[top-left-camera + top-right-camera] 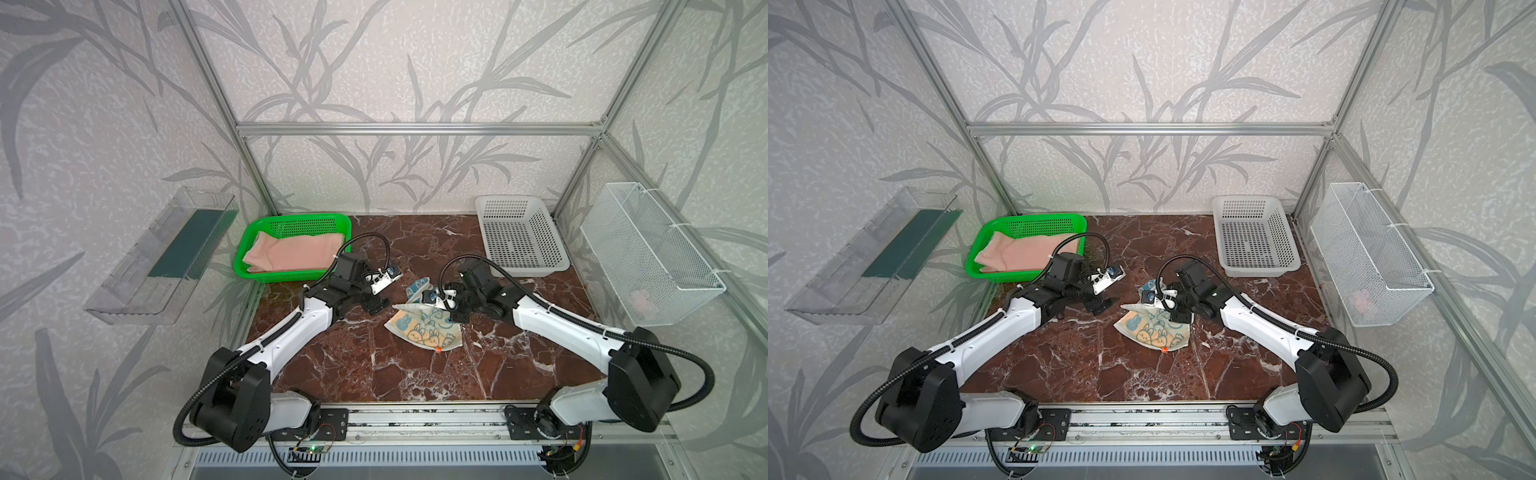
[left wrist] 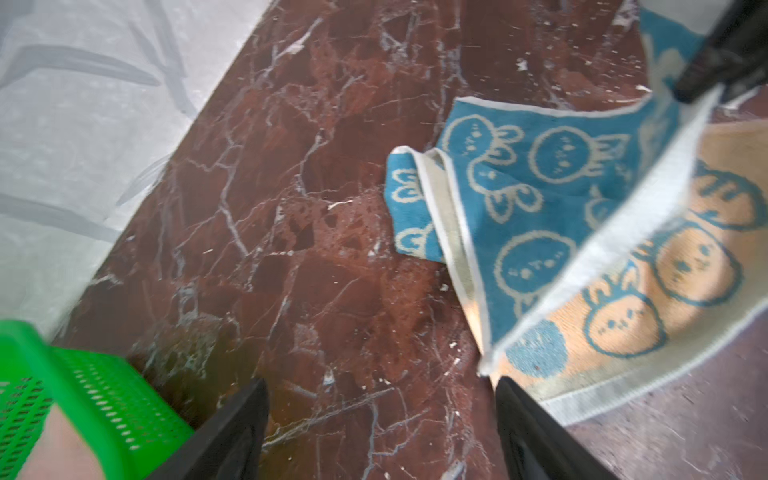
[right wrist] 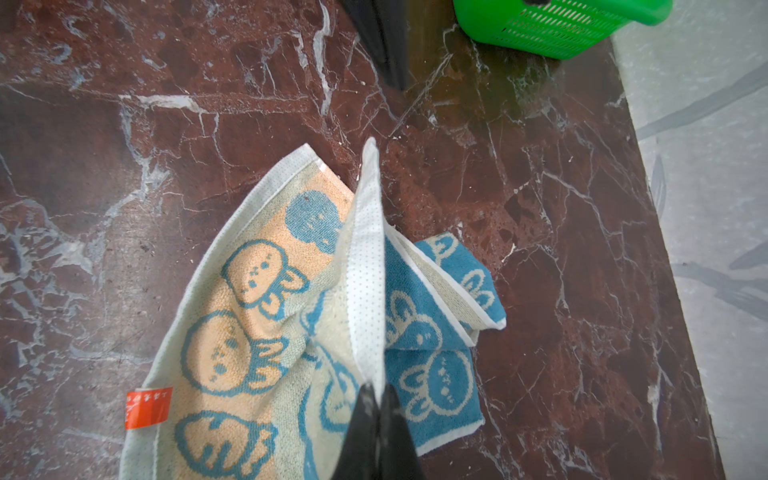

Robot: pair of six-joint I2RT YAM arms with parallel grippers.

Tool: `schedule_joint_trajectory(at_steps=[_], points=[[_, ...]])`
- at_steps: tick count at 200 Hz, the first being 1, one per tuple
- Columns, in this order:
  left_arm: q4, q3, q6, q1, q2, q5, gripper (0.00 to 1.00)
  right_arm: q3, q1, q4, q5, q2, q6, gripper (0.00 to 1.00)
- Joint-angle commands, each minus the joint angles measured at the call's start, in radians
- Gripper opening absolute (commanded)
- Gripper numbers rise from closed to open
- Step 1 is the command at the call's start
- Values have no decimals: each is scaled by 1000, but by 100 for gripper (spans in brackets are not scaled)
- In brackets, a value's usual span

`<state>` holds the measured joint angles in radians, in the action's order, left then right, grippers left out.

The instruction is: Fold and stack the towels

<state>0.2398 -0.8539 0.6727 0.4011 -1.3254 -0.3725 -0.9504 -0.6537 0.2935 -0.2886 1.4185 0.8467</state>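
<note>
In the green basket (image 1: 303, 219) at the left lies the pink towel (image 1: 291, 253), while the teal towel (image 1: 419, 330) sits crumpled on the table (image 1: 353, 374), part-lifted at 1 edge. I judge it could twist, drag or slip free if I pull now, since only 1 point is held and the loose half is bunched underneath. My left gripper (image 2: 379, 384) hangs empty, jaws wide apart, just beside the towel's corner; my right gripper (image 3: 376, 392) is clamped tight on its white hem (image 3: 368, 266).
</note>
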Motion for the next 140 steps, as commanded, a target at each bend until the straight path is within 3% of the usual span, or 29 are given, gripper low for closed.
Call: schedule_joint_trajectory(at_steps=[1, 71, 97, 129, 140], points=[[78, -26, 87, 2, -34, -153, 84, 10, 8, -27, -14, -34, 4, 0], [15, -17, 99, 25, -136, -181, 79, 14, 9, -37, -11, -29, -10, 0], [7, -32, 88, 39, -175, -165, 68, 21, 9, -48, -14, -32, -17, 0], [1, -37, 94, 68, -209, -122, 64, 21, 9, -54, -13, -30, -22, 0], [8, -43, 100, 76, -220, -99, 56, 22, 10, -58, -11, -30, -24, 0]])
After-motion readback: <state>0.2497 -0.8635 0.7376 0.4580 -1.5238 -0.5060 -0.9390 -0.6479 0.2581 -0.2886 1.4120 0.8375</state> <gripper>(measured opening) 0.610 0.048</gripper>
